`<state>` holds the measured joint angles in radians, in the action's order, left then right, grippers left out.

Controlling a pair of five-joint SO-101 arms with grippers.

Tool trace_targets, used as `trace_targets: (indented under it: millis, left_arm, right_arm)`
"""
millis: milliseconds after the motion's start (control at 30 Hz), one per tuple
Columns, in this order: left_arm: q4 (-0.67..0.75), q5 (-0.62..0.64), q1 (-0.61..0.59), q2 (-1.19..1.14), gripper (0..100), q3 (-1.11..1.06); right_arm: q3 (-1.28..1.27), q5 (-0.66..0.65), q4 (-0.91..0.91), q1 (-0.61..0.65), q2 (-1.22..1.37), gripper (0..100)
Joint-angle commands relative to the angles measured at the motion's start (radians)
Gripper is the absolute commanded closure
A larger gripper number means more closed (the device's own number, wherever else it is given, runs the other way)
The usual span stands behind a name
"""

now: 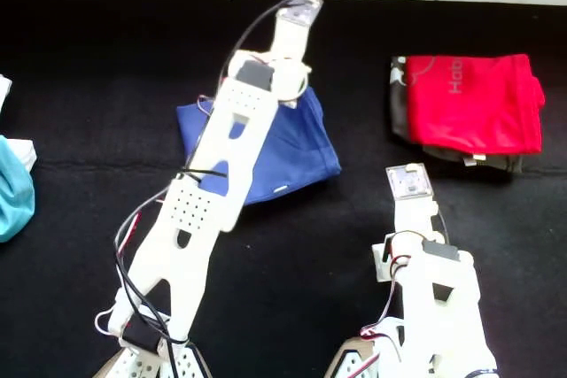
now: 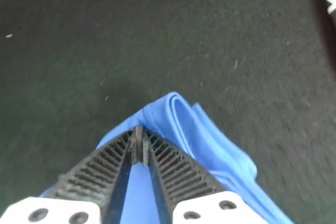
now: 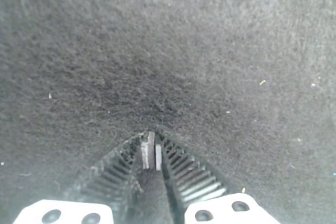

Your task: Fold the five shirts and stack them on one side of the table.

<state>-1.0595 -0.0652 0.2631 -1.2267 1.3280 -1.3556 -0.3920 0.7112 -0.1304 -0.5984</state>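
A blue shirt (image 1: 297, 152) lies partly folded in the middle of the black table. My left arm (image 1: 221, 165) stretches across it, and in the left wrist view my left gripper (image 2: 139, 148) is shut on a doubled edge of the blue shirt (image 2: 181, 116). At the back right sits a folded red shirt (image 1: 474, 104) on top of a dark folded shirt (image 1: 399, 126). My right arm (image 1: 430, 263) is at the front right, short of that stack. My right gripper (image 3: 150, 156) is shut on nothing, just above bare black cloth.
A teal shirt (image 1: 13, 192) lies bunched at the left edge, with something white (image 1: 4, 90) behind it. The table's black cloth (image 1: 106, 68) runs to a pale wall at the back. Open cloth lies between the blue shirt and the red stack.
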Motion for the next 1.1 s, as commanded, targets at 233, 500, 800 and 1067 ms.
trace_targets:
  millis: [233,500,800,1067]
  left_arm:
    - [0.201,0.002,0.068,-0.125,99,0.007]
    - [0.144,0.002,0.047,-0.091,99,0.188]
    - [-0.13,0.003,0.033,0.021,99,0.329]
    - [-0.598,0.003,0.065,0.133,99,0.337]
  right_arm:
    - [-0.015,0.011,-0.036,-0.012,0.002,99.0]
    - [-0.015,0.011,-0.036,-0.012,0.002,99.0]
    - [-0.015,0.011,-0.036,-0.012,0.002,99.0]
    - [-0.015,0.011,-0.036,-0.012,0.002,99.0]
